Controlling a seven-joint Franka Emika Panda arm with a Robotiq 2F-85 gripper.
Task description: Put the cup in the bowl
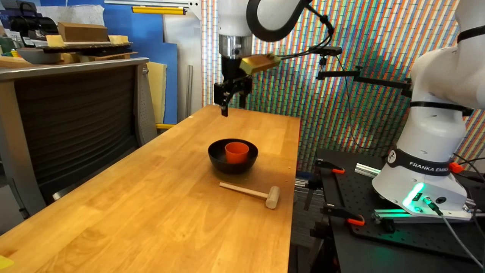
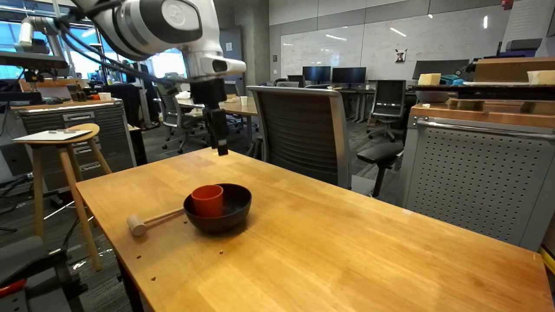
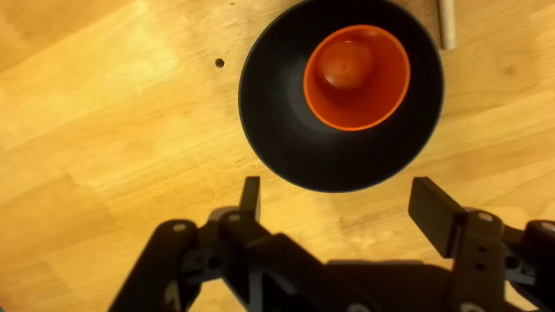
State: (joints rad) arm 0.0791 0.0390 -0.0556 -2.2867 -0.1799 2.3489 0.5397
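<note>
Pincer (image 3: 334, 206) hangs above and to one side of the black bowl (image 3: 334, 162), well clear of it; fingers wide apart, nothing gripped. Orange-red cup (image 3: 357, 80) sits inside the bowl, mouth up, off the bowl's centre. Wooden mallet (image 1: 273, 198) lies beside the bowl, handle end near its rim, head farther off. Wooden counter (image 1: 170, 212) extends under and around the bowl.

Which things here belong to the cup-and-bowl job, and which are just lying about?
For the job:
black bowl
orange cup, sitting in the bowl
end effector, open

Just lying about:
wooden mallet, near the bowl
brown box
wooden stool
</note>
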